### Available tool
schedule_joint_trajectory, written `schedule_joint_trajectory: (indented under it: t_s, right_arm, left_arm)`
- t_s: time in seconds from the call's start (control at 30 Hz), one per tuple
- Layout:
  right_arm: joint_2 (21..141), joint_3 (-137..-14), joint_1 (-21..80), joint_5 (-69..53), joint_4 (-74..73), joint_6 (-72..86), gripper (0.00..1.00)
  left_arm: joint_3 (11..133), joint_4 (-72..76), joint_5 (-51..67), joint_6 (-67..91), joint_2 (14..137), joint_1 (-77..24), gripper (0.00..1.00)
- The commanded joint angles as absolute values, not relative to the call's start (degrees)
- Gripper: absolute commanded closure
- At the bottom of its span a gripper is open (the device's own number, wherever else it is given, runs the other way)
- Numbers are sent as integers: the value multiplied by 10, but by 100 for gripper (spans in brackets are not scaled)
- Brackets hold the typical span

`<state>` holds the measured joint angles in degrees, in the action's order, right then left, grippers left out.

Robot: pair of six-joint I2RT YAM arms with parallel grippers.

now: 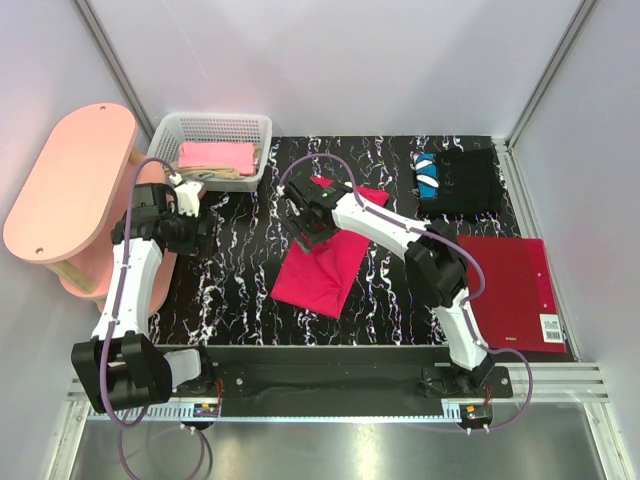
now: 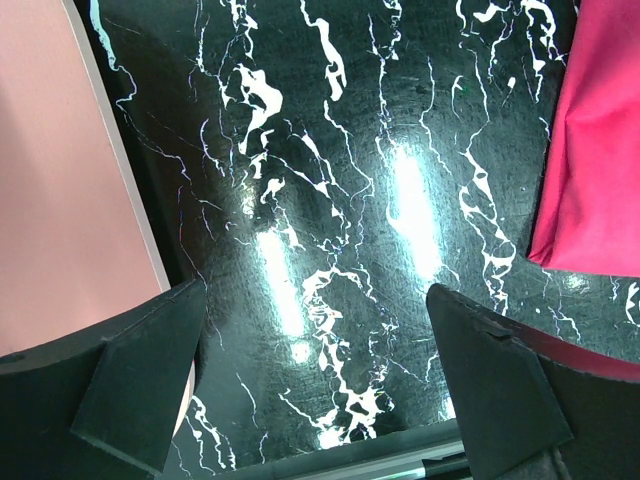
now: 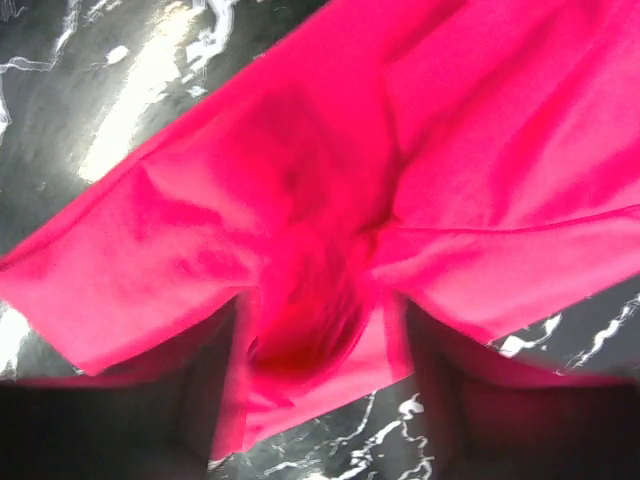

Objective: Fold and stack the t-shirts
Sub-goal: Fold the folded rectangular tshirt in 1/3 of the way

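Top view: crimson t-shirt (image 1: 322, 268) lies centre frame on the marbled table (image 1: 240, 270), already doubled into a slanted oblong, with one part reaching toward upper right under the right arm. Right claw (image 1: 308, 226) sits over the garment's upper-left end. Left claw (image 1: 184, 196) is parked far left, well apart from the cloth, near the white basket (image 1: 166, 134) that holds a pink t-shirt (image 1: 216, 156). Black t-shirt (image 1: 466, 180) lies flat at upper right and the dark-red rectangle (image 1: 510, 290) at right. Left wrist view: left claw (image 2: 315, 300) has its jaws wide apart with nothing between them, only bare table (image 2: 330, 150) below. An edge of the crimson t-shirt (image 2: 590, 150) shows at upper right, and the pink shelf (image 2: 60, 180) runs along the left edge. Right wrist view is blurred: crimson t-shirt (image 3: 450, 150) fills the frame, and a puckered ridge of it sits directly between the jaws of the right claw (image 3: 320, 345). The jaws stand partly open, and the cloth does not look clamped, though blur prevents certainty. Judgement: this is the fold step on the crimson tee, at the point of letting a folded-over flap go. The next move calls for lifting clear without dragging the pucker, then checking that the fold lies flat before stacking.
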<state>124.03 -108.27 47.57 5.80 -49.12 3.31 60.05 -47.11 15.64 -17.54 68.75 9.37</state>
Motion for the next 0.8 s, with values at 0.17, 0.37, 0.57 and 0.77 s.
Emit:
schedule_joint_trajectory:
  t_s: [0.17,0.37,0.57,0.77]
  right_arm:
    - [1252,-1140,432,264,-522,90,0]
    - [1194,-1126,430,283,-532,127,0]
    - [1120,-1029,494,181,-488,128,0]
    - [1111,-947,583,265,-431,65,0]
  left_arm:
    - [607,-464,175,-181,678,96,1]
    - [613,-472,182,-179,672,95,1]
    - [616,-479,213,-174,676,93,1]
    - [615,-483,198,-180,686,92,1]
